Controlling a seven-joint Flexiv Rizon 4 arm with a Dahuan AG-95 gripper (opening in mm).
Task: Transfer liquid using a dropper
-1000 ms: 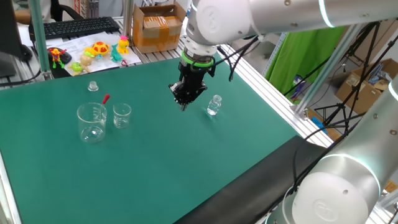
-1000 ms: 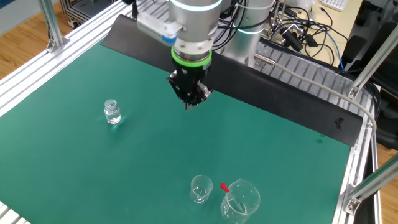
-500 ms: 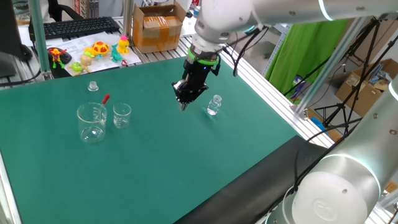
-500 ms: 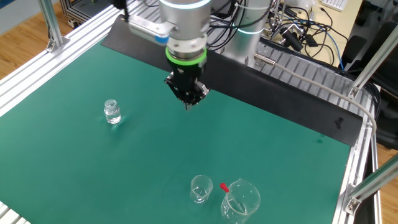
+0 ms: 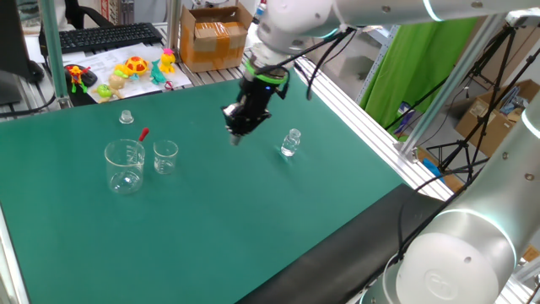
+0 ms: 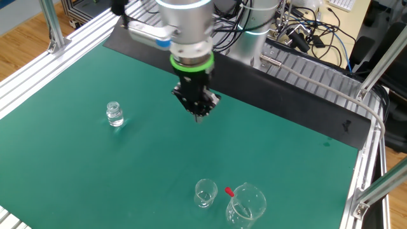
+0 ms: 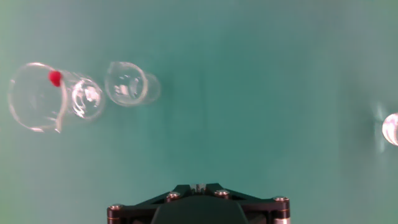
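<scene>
Hand view — dropper (image 7: 55,77) stands in the large beaker (image 7: 25,115), beside the small beaker (image 7: 127,84).

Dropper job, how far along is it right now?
Nothing looks done yet. The dropper stands in the large beaker, red bulb up, untouched. The gripper is shut, holds nothing and hangs above the mat between the small bottle and the beakers. Left: grasp the dropper, draw liquid, release it into the small beaker.

Upper left shows a desk (image 5: 101,59) with a black keyboard (image 5: 105,35), colourful toys (image 5: 135,67) and a cardboard box (image 5: 211,38); a green curtain (image 5: 413,72) hangs at right.
</scene>
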